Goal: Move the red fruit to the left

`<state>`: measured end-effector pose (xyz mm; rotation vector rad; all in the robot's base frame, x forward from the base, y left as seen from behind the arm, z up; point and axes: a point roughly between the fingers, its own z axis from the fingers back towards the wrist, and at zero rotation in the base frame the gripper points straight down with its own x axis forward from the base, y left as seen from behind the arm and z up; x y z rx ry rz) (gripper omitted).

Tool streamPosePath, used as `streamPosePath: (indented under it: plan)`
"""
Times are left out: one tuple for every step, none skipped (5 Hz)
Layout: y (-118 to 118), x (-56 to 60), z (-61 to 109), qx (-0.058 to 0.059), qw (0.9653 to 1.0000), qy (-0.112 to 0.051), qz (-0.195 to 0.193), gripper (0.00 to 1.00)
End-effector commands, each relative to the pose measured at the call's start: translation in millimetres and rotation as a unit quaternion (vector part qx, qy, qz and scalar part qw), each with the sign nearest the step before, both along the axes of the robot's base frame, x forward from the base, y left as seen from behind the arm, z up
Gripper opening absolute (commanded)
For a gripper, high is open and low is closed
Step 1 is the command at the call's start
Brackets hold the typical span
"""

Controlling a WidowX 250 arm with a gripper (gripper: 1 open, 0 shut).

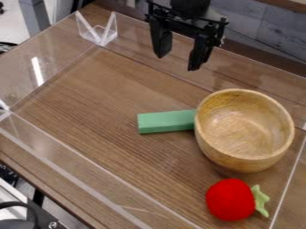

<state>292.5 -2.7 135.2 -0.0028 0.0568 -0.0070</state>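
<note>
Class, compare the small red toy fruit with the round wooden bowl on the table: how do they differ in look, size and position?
The small round red toy fruit is bright red with a green leafy cap; the round wooden bowl is pale, plain wood. The fruit is solid and far smaller; the bowl is hollow, open-topped and empty. The fruit lies nearer the camera, the bowl behind it, beside a flat green block. Both are round and rest on the wooden table.

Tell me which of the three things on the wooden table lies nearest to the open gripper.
The flat green rectangular block. It lies closer to the gripper than the round wooden bowl or the small red fruit.
</note>
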Motion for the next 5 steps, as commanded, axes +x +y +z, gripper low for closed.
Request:
streamPosePath:
  plan:
    - [-2, -6.8, -19.9, -0.003, 0.9997, 0.017, 0.015, 1.00]
    - [-19, -28.1, -23.2, -0.012, 0.9994, 0.034, 0.003, 1.00]
    - [-37, -48.3, -19.7, -0.018, 0.9992, 0.034, -0.012, 0.00]
    - [-57, -73.1, -29.6, -0.026, 0.9990, 0.031, 0.018, 0.00]
    - [-73, -90.6, -49.8, -0.033, 0.9976, 0.027, 0.054, 0.00]
